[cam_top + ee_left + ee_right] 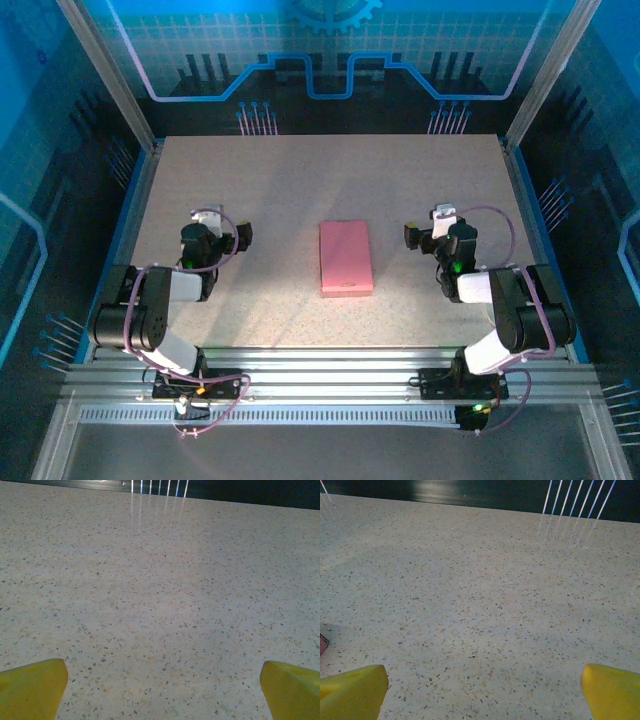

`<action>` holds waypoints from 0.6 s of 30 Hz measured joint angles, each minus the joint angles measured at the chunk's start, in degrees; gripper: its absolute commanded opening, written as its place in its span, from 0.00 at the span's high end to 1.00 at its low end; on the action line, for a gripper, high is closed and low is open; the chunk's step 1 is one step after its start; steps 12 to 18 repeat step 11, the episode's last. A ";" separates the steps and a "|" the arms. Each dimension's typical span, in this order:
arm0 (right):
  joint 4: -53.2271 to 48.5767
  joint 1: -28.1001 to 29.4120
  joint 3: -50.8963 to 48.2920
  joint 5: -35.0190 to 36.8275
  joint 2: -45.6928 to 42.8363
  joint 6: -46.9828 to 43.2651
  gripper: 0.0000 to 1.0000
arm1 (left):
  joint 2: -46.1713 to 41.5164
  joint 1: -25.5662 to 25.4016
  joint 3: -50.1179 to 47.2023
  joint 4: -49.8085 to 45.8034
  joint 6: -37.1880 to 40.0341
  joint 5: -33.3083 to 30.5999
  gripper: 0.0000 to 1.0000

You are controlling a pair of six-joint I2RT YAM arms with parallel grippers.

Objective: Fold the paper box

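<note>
My left gripper (162,690): jaws wide apart, empty, above table (160,580) | my right gripper (482,692): jaws wide apart, empty | box (345,257): pink, flat between both, untouched

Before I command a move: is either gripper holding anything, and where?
Nothing held: left gripper and right gripper open, paper box untouched between them.
</note>
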 measured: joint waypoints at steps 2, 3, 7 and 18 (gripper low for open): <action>0.00 0.00 0.00 0.00 0.00 0.00 0.00 | -0.02 0.00 0.00 0.00 0.00 0.00 0.01; 0.00 0.00 0.00 0.00 0.00 0.00 0.00 | 0.00 0.00 0.00 0.00 0.02 0.00 0.01; -0.22 0.00 0.00 0.00 0.00 0.00 0.00 | 0.00 0.00 0.00 0.00 0.00 0.00 0.01; -0.42 0.00 0.00 0.00 0.00 0.00 0.00 | -0.02 0.00 0.00 0.00 0.00 0.00 0.01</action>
